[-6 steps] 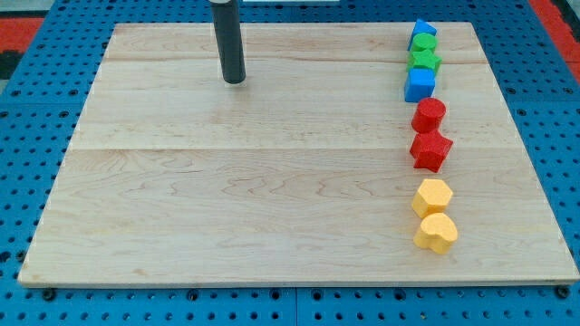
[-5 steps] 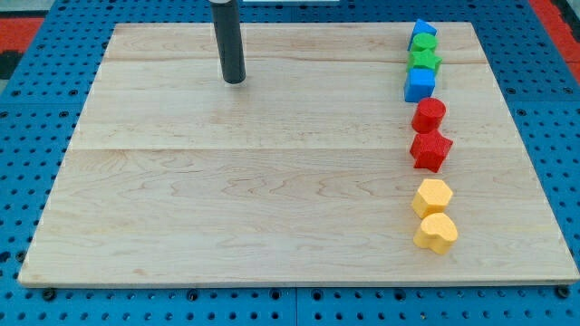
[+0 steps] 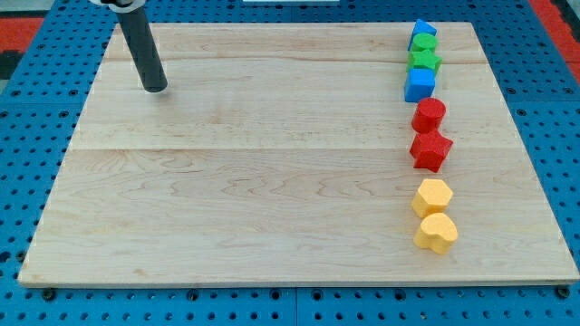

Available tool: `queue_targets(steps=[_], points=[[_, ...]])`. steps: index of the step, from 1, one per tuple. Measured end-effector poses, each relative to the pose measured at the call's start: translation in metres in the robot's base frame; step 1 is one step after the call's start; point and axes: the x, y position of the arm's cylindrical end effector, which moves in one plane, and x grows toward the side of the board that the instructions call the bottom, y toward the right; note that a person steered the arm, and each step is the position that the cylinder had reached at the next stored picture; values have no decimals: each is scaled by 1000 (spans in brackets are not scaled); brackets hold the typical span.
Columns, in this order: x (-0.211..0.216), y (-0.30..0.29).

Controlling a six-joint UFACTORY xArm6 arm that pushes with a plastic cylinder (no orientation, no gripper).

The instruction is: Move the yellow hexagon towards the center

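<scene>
With no pincer to report, our tip (image 3: pixel 155 88) sits near the tabletop's (image 3: pixel 272 181) top-left corner, so reaching the yellow hexagon (image 3: pixel 434 196) risks nudging the touching yellow heart (image 3: pixel 437 233).

Bright, even light falls from overhead; the desk (image 3: pixel 272 199) shows no glare. Blocks cast only faint, short shadows. Focus is sharp across the frame, edges undistorted.
</scene>
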Motion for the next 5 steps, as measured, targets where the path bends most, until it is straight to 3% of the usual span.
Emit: queue_targets(steps=[3,4,5], points=[[0,49],[20,95],[72,149]])
